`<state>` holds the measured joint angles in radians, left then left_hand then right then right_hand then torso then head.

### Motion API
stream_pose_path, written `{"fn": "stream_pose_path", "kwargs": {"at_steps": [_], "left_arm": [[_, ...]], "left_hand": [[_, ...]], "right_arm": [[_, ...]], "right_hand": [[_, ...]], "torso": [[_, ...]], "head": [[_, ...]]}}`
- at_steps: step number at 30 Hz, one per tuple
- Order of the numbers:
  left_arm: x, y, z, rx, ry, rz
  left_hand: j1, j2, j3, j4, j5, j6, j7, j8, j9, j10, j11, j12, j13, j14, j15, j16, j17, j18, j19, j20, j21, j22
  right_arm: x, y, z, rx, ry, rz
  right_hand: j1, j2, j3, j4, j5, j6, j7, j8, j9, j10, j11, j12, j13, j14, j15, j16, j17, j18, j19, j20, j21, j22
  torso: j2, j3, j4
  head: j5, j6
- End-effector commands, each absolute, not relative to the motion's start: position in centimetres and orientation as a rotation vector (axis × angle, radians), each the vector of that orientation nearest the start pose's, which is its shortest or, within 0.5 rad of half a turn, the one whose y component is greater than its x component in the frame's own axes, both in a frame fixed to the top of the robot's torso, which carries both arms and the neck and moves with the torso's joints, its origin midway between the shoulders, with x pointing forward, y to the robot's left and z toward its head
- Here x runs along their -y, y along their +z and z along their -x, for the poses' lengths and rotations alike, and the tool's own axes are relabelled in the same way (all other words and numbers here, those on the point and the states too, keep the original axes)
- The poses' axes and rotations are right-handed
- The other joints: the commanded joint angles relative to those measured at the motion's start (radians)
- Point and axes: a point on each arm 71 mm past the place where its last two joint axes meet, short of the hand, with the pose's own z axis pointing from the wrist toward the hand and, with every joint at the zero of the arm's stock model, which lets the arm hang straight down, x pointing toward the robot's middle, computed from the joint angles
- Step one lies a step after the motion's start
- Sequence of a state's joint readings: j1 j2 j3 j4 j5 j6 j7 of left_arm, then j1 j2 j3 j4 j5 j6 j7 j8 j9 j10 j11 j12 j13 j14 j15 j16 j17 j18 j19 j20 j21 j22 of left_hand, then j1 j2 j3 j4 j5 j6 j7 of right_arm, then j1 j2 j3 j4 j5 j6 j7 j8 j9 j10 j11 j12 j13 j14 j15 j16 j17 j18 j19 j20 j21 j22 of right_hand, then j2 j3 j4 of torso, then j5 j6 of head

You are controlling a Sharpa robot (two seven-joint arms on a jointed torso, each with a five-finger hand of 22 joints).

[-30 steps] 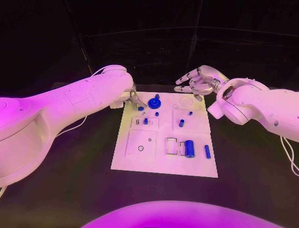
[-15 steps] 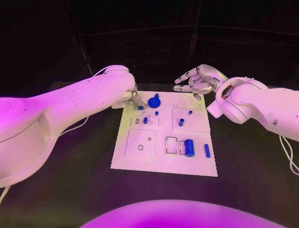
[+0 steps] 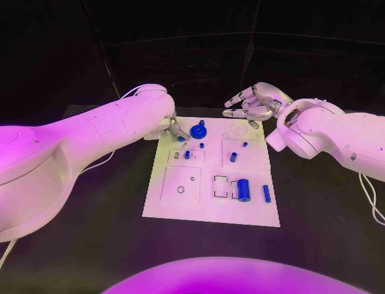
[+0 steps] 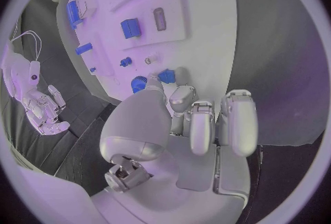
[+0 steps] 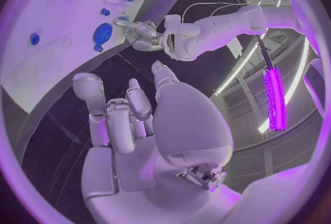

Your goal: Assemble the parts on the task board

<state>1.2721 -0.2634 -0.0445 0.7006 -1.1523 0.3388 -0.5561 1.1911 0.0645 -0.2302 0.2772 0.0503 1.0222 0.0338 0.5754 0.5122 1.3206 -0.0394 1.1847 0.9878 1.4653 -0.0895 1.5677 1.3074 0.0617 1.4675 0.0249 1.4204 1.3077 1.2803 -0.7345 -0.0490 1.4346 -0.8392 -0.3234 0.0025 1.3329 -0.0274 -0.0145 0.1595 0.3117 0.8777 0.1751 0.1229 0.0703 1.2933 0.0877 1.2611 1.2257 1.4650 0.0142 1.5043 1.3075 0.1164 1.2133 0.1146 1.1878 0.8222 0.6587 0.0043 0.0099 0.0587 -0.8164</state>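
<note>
A small blue part (image 4: 166, 75) is being pinched by the left hand (image 3: 174, 130) at the board's (image 3: 179, 211) far corner. Right hand (image 3: 252, 105), fingers apart w/ nothing held, is hovering beyond the board. Risk: part being dropped if pinch slips.

A black table (image 3: 86, 245) stands before dark framed wall panels (image 3: 183, 67), with a glowing light tube (image 5: 275, 100) nearby.

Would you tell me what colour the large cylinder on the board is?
Blue; the large cylinder shows best in the head view.
</note>
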Motion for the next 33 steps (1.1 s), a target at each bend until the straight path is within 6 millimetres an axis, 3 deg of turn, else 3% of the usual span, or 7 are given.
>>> {"fn": "stream_pose_path", "kwargs": {"at_steps": [1, 13, 25, 33], "left_arm": [[-15.73, -22.92, -59.43, -2.386, -0.031, 0.19], [-15.73, -22.94, -59.43, -2.383, -0.034, 0.189], [-15.6, -22.9, -59.37, -2.375, -0.071, 0.178], [-16.13, -22.99, -59.26, -2.391, -0.079, 0.182]], "left_hand": [[0.015, 0.005, 0.002, -0.01, -0.002, -0.005, -0.007, 0.007, 0.004, 0.008, -0.001, 0.006, 0.002, 0.105, -0.006, 0.003, 0.263, -0.015, 0.012, -0.009, 0.006, 0.072], [0.127, 0.064, 0.079, -0.083, 0.0, -0.029, -0.012, 0.023, 0.02, 0.008, -0.006, -0.001, -0.003, 0.105, -0.01, 0.003, 0.263, -0.014, 0.01, -0.012, 0.002, 0.07], [0.146, 0.085, 0.123, -0.101, 0.002, -0.052, -0.008, 0.017, 0.019, -0.003, -0.004, -0.015, -0.02, 0.105, -0.008, 0.003, 0.263, -0.012, 0.006, -0.012, -0.004, 0.064], [0.119, 0.097, 0.167, -0.086, 0.003, -0.075, 0.002, -0.003, 0.007, -0.02, 0.005, -0.028, -0.039, 0.105, -0.002, 0.003, 0.263, -0.01, 0.001, -0.007, -0.012, 0.056]], "right_arm": [[17.21, -15.54, -51.51, -1.707, 1.026, -0.34], [17.22, -15.56, -51.52, -1.709, 1.026, -0.34], [17.26, -15.6, -51.57, -1.713, 1.025, -0.339], [17.35, -15.63, -51.6, -1.716, 1.023, -0.339]], "right_hand": [[-0.007, 0.004, -0.005, 0.001, 0.004, -0.002, -0.002, 0.006, -0.001, -0.001, -0.002, 0.0, 0.001, 0.074, -0.006, -0.005, 0.135, 0.021, -0.004, -0.001, -0.004, -0.001], [-0.007, 0.004, -0.005, 0.001, 0.004, -0.002, -0.002, 0.006, -0.001, -0.001, -0.002, 0.0, 0.001, 0.074, -0.006, -0.005, 0.135, 0.021, -0.004, -0.001, -0.004, -0.001], [-0.007, 0.005, -0.006, 0.002, 0.004, -0.001, -0.002, 0.007, -0.001, 0.0, -0.002, 0.001, 0.001, 0.074, -0.006, -0.006, 0.134, 0.021, -0.004, -0.001, -0.005, -0.002], [-0.009, 0.007, -0.007, 0.004, 0.008, -0.001, -0.002, 0.008, -0.001, 0.0, -0.002, 0.001, 0.001, 0.074, -0.006, -0.006, 0.133, 0.021, -0.004, -0.001, -0.005, -0.003]], "torso": [[-0.001, -0.0001, 0.0014], [-0.001, -0.0007, 0.0026], [-0.001, -0.0011, 0.0016], [-0.001, -0.0011, 0.0021]], "head": [[0.0, -0.001], [0.001, 0.001], [0.006, 0.003], [0.007, 0.004]]}}
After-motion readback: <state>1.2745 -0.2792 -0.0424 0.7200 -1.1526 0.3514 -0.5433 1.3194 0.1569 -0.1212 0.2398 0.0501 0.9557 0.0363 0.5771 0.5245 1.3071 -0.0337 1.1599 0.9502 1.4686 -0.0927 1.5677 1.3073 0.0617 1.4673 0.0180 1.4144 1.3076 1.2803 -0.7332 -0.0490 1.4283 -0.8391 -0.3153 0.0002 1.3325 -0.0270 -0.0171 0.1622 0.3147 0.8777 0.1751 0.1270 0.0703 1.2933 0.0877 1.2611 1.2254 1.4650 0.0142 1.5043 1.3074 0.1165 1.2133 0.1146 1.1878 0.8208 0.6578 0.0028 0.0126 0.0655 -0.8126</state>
